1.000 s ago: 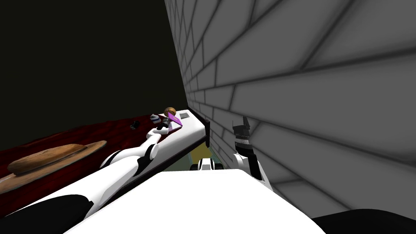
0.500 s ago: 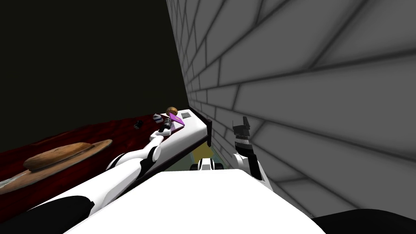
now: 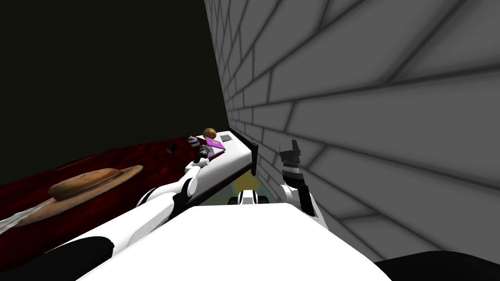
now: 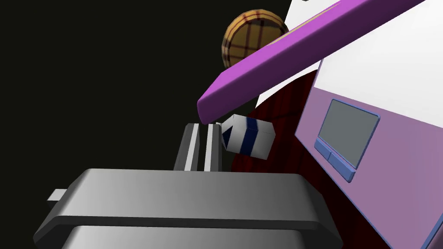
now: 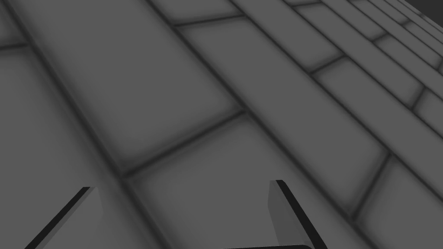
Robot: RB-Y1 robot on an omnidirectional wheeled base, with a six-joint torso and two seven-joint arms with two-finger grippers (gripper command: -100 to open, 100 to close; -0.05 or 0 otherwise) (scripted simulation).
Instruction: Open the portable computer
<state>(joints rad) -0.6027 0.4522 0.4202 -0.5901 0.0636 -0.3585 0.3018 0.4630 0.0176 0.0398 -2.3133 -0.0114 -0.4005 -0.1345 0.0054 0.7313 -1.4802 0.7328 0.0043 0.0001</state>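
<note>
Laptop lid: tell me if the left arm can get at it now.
Probably yes: the left gripper, fingers shut, sits close to the lid, partly raised, with nothing between; a striped box lies beside it.

The head camera looks forward along the grey block wall (image 3: 366,97). From there the purple hinged laptop (image 3: 215,145) sits small and far ahead on the white counter (image 3: 229,158). The left wrist camera sits close beside that laptop (image 4: 346,142). Both views share the brown checked ball (image 4: 251,36). The right wrist camera faces the wall (image 5: 173,86) at close range.
</note>
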